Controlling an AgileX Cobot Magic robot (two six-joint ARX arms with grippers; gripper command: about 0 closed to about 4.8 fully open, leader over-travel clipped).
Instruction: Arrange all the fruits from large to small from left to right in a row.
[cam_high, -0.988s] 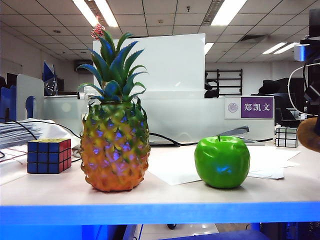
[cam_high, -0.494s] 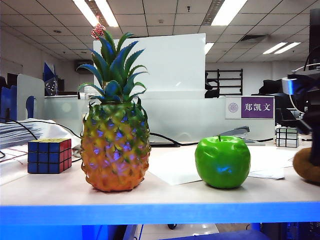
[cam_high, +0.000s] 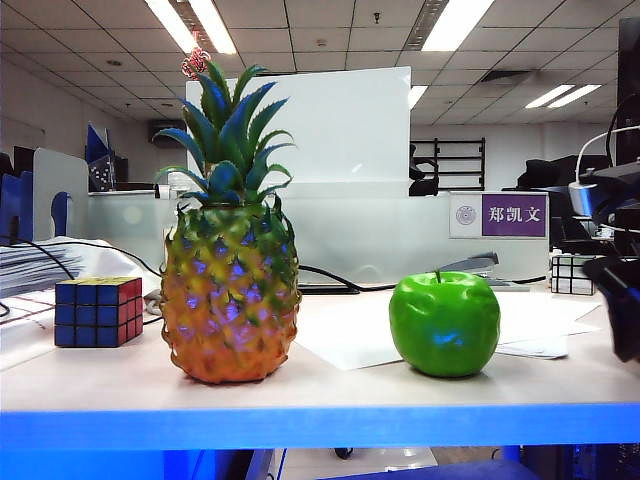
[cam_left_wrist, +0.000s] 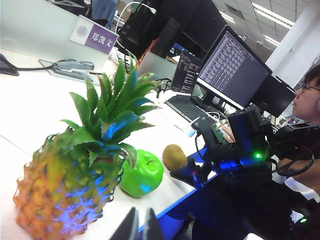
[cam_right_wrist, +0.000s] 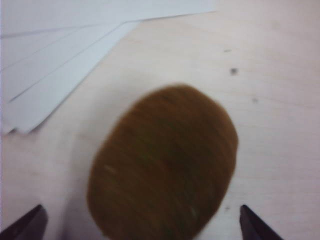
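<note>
Kiwi (cam_right_wrist: 162, 162) on pale table (cam_right_wrist: 270, 75), office

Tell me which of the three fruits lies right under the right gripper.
The brown kiwi: it lies on the table between the open right gripper's fingertips. The pineapple and green apple stand further left.

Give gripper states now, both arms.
Left gripper: fingers shut, empty, near the pineapple.
Right gripper: fingers open, straddling the kiwi on the table, not gripping it.
</note>
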